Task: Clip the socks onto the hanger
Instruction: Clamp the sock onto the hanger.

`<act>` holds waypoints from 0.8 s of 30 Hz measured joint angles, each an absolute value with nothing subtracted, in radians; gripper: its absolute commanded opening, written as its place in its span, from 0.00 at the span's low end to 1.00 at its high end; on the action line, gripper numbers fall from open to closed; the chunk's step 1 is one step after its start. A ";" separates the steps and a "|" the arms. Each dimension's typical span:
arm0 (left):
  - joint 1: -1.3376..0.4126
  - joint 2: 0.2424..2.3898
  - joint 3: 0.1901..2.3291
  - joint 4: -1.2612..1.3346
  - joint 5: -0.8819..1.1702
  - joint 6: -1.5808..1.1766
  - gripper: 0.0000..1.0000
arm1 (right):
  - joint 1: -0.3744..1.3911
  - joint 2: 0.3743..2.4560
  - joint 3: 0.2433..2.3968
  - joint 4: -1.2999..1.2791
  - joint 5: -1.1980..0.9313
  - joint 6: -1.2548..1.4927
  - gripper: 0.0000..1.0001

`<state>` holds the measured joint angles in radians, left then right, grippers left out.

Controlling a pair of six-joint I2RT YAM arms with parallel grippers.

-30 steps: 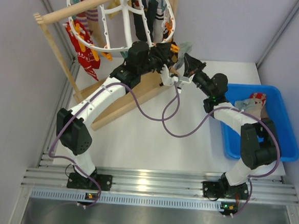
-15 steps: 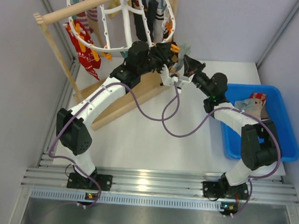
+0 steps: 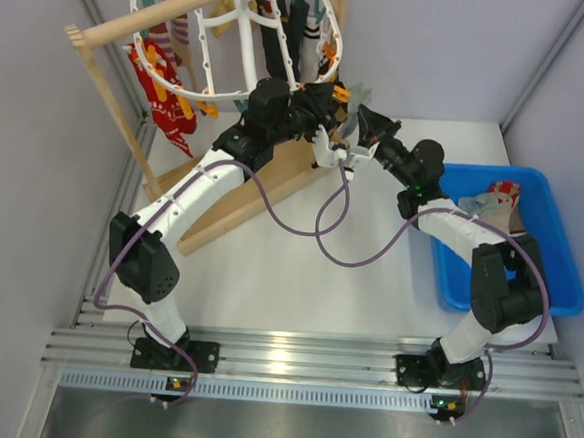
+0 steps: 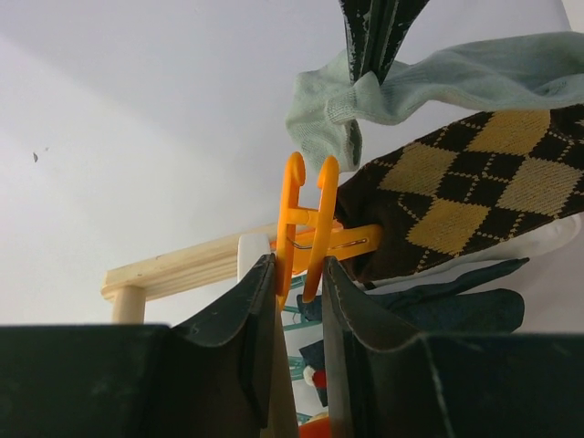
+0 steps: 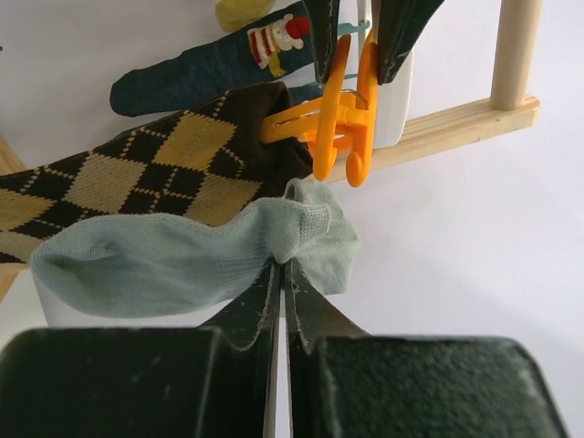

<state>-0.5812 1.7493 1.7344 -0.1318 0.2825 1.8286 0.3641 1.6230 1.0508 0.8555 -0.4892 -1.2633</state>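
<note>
My left gripper (image 4: 301, 274) is shut on an orange clip (image 4: 307, 214) of the white hanger (image 3: 246, 45); the same clip (image 5: 345, 119) shows from the other side in the right wrist view. A brown-and-yellow argyle sock (image 4: 456, 196) sits against the clip's far end. My right gripper (image 5: 281, 266) is shut on the bunched edge of a pale grey-green sock (image 5: 173, 260), held just beside the clip's free prongs and touching the argyle sock (image 5: 137, 173). From above, both grippers meet under the hanger's right rim, left (image 3: 330, 101) and right (image 3: 359, 125).
Other socks hang from the hanger, red patterned ones (image 3: 166, 85) on the left. A wooden rack's rod (image 3: 176, 15) carries it, with its base (image 3: 264, 182) on the table. A blue bin (image 3: 556, 247) at the right holds more socks (image 3: 494, 198).
Both grippers have stayed in place by the hanger. Their grips on the clip and the pale sock are unchanged.
</note>
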 measured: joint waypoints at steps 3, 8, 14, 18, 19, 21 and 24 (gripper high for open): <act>-0.580 1.749 1.737 -0.134 0.285 1.836 0.00 | 0.364 1.623 1.057 0.847 -0.490 -1.262 0.00; -0.580 1.750 1.739 -0.134 0.288 1.847 0.00 | 0.364 1.622 1.061 0.839 -0.490 -1.259 0.00; -0.580 1.754 1.747 -0.132 0.290 1.862 0.00 | 0.364 1.616 1.061 0.822 -0.487 -1.254 0.00; -0.580 1.759 1.750 -0.128 0.290 1.875 0.00 | 0.364 1.616 1.062 0.802 -0.481 -1.254 0.00; -0.580 1.761 1.750 -0.128 0.290 1.878 0.00 | 0.364 1.616 1.063 0.796 -0.480 -1.254 0.00; -0.579 1.764 1.753 -0.128 0.289 1.882 0.00 | 0.364 1.616 1.066 0.779 -0.478 -1.255 0.00; -0.574 1.770 1.764 -0.127 0.288 1.884 0.00 | 0.364 1.616 1.080 0.751 -0.466 -1.263 0.00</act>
<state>-0.5739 1.7702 1.7638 -0.1268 0.2882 1.8839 0.3641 1.6161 1.0801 0.7509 -0.4664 -1.2629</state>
